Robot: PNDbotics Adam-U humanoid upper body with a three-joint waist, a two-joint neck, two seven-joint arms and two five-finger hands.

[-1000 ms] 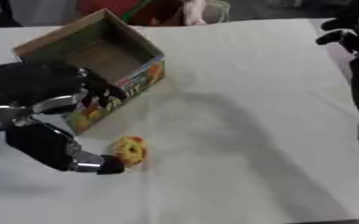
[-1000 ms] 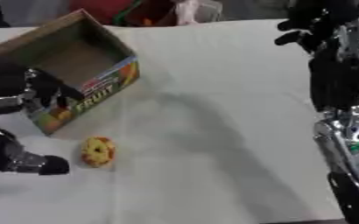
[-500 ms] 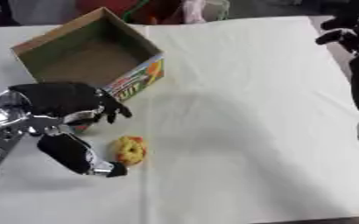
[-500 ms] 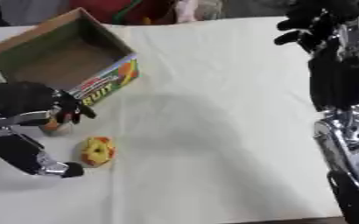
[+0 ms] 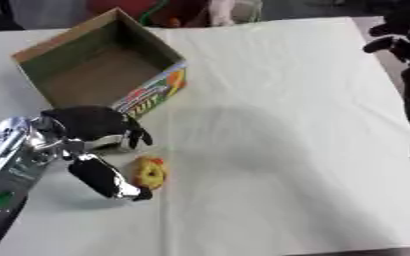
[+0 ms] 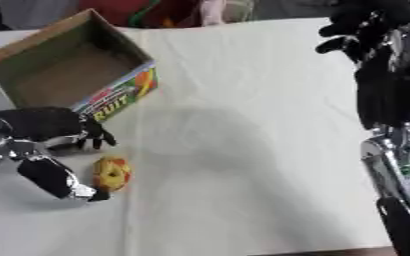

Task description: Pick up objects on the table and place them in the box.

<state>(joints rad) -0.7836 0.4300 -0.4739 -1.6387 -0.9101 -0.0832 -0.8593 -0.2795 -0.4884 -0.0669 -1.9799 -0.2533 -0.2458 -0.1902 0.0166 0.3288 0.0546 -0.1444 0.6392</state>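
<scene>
Yellow-red object (image 5: 148, 172), blurred, perhaps a toy fruit.

A table covered with a creased white cloth (image 5: 287, 125) fills the scene. On it, at the far left, stands an open brown cardboard box with a colourful printed fruit side (image 5: 103, 70), turned askew to the table's edges. Near-left of the middle, just in front of the box, lies a small round yellow-and-red object (image 5: 148, 172).
</scene>
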